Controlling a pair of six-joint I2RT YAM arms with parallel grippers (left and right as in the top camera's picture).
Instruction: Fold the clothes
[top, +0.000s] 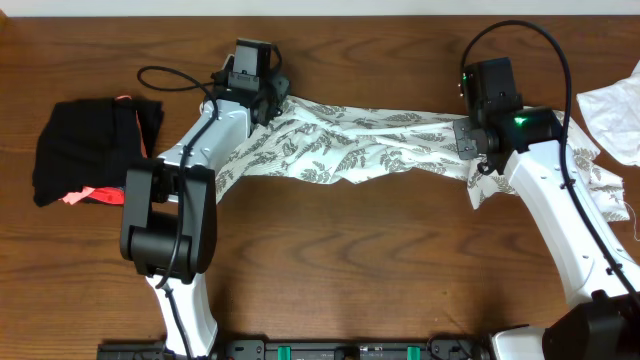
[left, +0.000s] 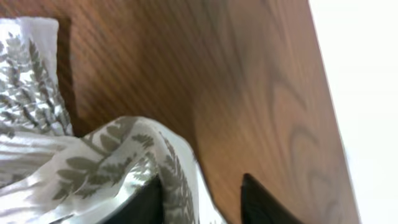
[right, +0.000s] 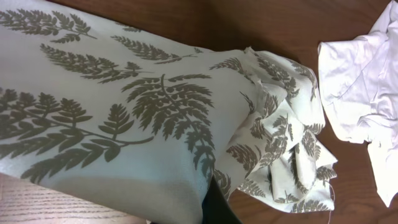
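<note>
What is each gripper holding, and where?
Right gripper pinches the dress at its bunched right end. Left gripper straddles its left edge, jaws apart; no grip yet.

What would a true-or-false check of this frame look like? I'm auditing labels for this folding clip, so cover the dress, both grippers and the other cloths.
1. The fern-print dress spans the table from the left gripper to the right gripper. True.
2. The right gripper is open, clear of the dress. False: it is shut on the dress's bunched end.
3. The black bundle with coral-pink trim lies on the dress. False: it lies apart from it, on bare table.
4. The plain white cloth lies at the table's edge, on the right gripper's side. True.
5. The left gripper's jaws stand apart, with dress fabric draped against one finger. True.
</note>
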